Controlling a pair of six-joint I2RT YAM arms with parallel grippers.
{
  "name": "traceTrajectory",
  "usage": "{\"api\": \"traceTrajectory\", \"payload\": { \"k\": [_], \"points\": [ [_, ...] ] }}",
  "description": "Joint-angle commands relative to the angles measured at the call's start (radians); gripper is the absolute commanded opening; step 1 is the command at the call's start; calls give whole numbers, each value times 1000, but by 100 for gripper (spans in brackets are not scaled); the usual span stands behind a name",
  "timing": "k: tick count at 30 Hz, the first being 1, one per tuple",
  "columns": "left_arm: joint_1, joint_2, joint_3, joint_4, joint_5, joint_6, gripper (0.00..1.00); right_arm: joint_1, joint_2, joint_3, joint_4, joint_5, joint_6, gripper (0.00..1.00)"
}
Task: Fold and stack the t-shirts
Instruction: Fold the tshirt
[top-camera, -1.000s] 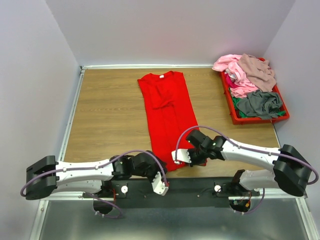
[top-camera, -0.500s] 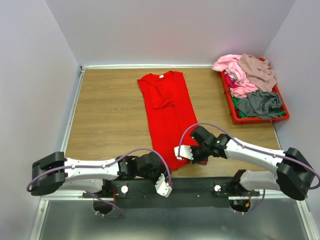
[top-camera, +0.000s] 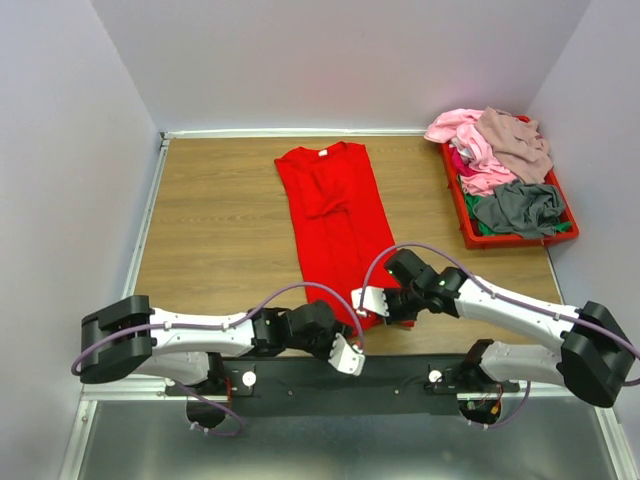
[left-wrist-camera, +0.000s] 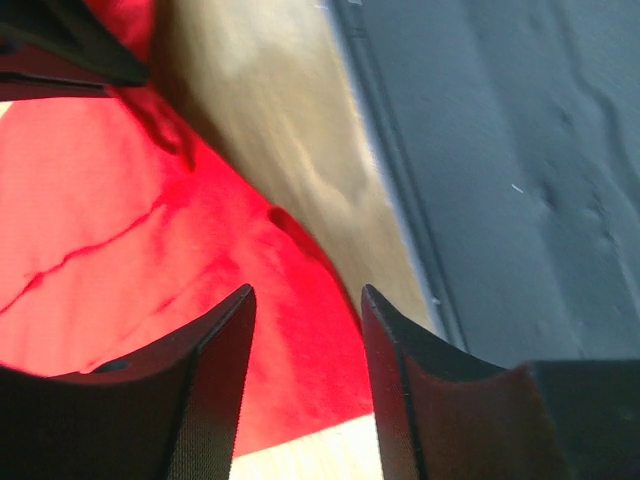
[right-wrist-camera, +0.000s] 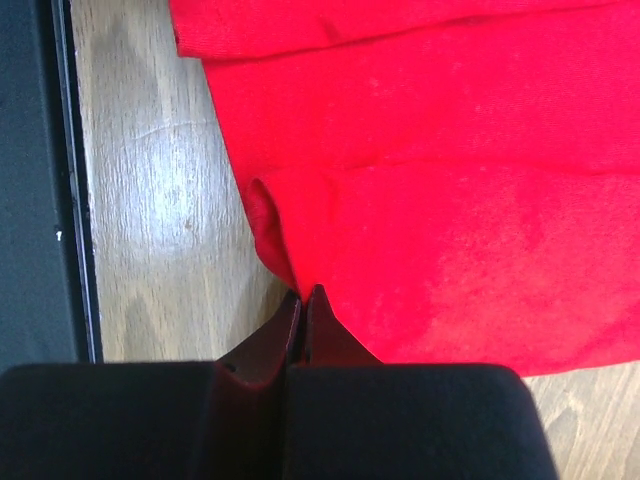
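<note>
Starting the fold, the right gripper (top-camera: 367, 301) pinches the bright red fabric t-shirt (top-camera: 335, 225) low in frame; the left gripper (top-camera: 349, 355), gaping, should grip next.

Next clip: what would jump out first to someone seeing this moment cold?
A red t-shirt lies stretched lengthwise down the middle of the wooden table. Both arms meet at its near hem: the right claw is shut on a pinch of fabric there, and the left claw is open close by. At the far right, a red tray holds a heap of pink, mauve and grey shirts.
</note>
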Motion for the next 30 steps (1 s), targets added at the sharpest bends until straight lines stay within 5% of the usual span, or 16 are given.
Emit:
{"api": "traceTrajectory", "payload": {
  "k": [1, 6, 17, 23, 30],
  "points": [
    [-6, 43, 99, -15, -80, -98, 52, -10, -28, -2, -16, -23, -10, 0],
    [-11, 108, 249, -131, -135, -253, 50, -15, -32, -2, -17, -26, -8, 0],
    [-156, -30, 277, -114, -316, -373, 55, -27, -33, -2, -16, -24, -10, 0],
    [-230, 39, 392, -209, -385, -590, 57, -39, -33, -2, -17, -23, -10, 0],
    [-356, 117, 478, -366, -642, -863, 58, -48, -24, 1, -16, -27, -14, 0]
  ]
}}
